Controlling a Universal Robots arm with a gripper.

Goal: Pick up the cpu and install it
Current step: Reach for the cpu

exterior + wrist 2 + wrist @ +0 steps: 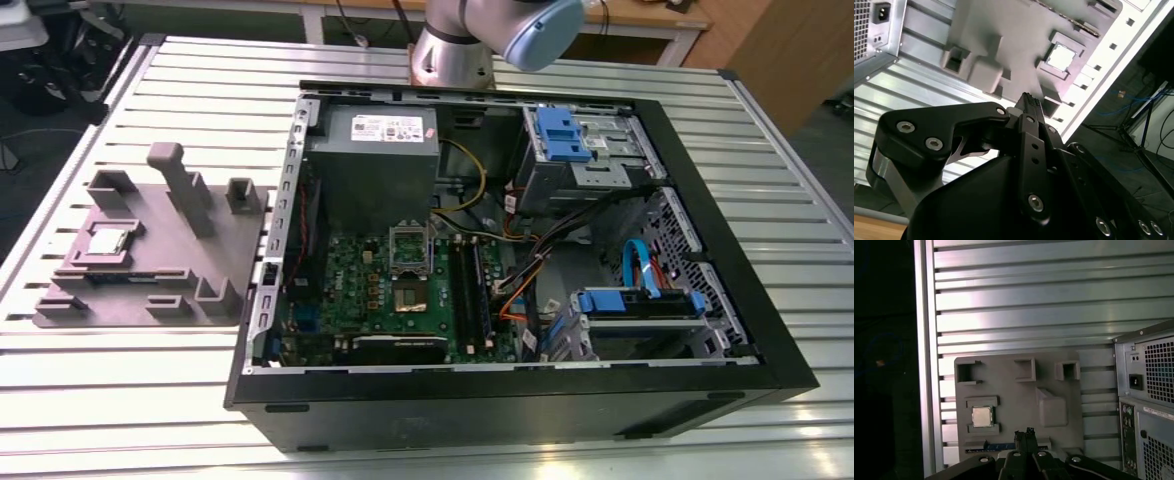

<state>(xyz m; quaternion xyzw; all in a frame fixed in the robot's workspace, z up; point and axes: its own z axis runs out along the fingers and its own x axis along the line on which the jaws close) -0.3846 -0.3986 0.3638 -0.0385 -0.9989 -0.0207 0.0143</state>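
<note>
The cpu (110, 240) lies flat, silver top up, in a square pocket of the grey holder (167, 260). The holder sits on the slatted bench (147, 400) near its edge at the exterior view's left, just beside the open computer case (534, 415). The gripper (1026, 433) points down toward the holder, well apart from the chip, its jaws pressed together with nothing between them. Inside the case the motherboard (380, 290) lies flat, its socket (410, 248) near the grey power box (374, 150).
</note>
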